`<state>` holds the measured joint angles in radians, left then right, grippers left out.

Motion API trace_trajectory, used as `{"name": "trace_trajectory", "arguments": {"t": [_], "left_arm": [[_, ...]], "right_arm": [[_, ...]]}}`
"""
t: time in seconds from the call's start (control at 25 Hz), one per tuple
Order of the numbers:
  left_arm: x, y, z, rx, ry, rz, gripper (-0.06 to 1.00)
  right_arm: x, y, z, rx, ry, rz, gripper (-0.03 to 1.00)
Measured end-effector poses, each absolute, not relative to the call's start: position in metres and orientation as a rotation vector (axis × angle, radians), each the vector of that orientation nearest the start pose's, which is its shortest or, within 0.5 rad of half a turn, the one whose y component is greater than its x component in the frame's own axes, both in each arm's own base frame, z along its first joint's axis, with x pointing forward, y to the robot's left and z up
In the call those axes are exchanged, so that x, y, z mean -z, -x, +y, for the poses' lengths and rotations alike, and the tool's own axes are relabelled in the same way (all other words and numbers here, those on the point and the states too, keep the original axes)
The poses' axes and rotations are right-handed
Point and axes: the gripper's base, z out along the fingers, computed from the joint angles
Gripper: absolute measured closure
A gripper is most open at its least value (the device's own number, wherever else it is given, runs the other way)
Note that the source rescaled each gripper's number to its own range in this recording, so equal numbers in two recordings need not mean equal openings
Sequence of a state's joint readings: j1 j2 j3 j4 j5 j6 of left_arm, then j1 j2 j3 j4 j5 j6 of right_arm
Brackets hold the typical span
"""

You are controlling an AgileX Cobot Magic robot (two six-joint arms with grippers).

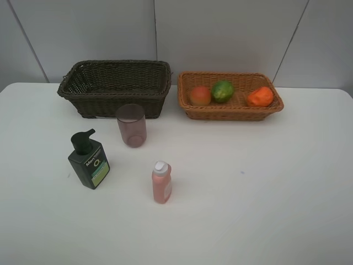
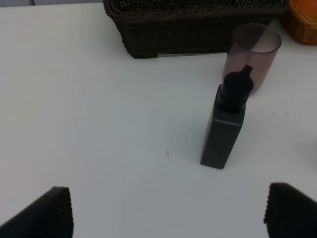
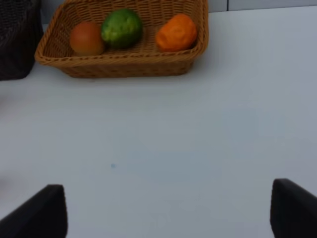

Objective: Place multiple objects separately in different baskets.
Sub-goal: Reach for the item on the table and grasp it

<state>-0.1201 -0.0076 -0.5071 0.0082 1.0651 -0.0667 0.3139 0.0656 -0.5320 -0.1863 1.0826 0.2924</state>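
Note:
The light tan basket [image 1: 230, 112] at the back right holds the peach [image 1: 200, 95], the green fruit [image 1: 222, 90] and the orange [image 1: 260, 96]; all show in the right wrist view [image 3: 87, 38] [image 3: 121, 28] [image 3: 176, 32]. The dark brown basket [image 1: 115, 87] at the back left looks empty. In front of it stand the mauve cup [image 1: 131, 125], the dark green pump bottle [image 1: 88, 160] and the pink bottle [image 1: 161, 183]. My left gripper [image 2: 168, 210] is open, short of the pump bottle [image 2: 225, 124]. My right gripper [image 3: 168, 210] is open over bare table.
The white table [image 1: 265, 182] runs to a grey panelled wall behind the baskets. Neither arm shows in the high view.

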Motion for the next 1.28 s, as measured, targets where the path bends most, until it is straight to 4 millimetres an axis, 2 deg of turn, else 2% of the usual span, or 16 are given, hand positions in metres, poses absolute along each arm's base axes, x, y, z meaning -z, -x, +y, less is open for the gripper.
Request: {"name": "trace_trajectory", "arguments": {"t": [0.2,0.6,1.0,1.28], "left_arm": [[-0.279,0.007,0.001,0.108,-0.054,2.035,-0.06],[-0.279,0.007,0.001,0.107,-0.055,2.035,-0.06],[-0.279,0.007,0.001,0.107,-0.055,2.035,-0.06],[-0.279,0.007,0.001,0.107,-0.055,2.035,-0.06]], "right_arm": [[-0.286,-0.005,-0.012,-0.144,0.081,2.085,0.30],[-0.286,-0.005,-0.011,-0.137,0.084,2.083,0.30],[-0.286,-0.001,-0.015,0.091,-0.235,2.061,0.30],[-0.286,0.011,-0.014,0.116,-0.279,1.987,0.30]]}}
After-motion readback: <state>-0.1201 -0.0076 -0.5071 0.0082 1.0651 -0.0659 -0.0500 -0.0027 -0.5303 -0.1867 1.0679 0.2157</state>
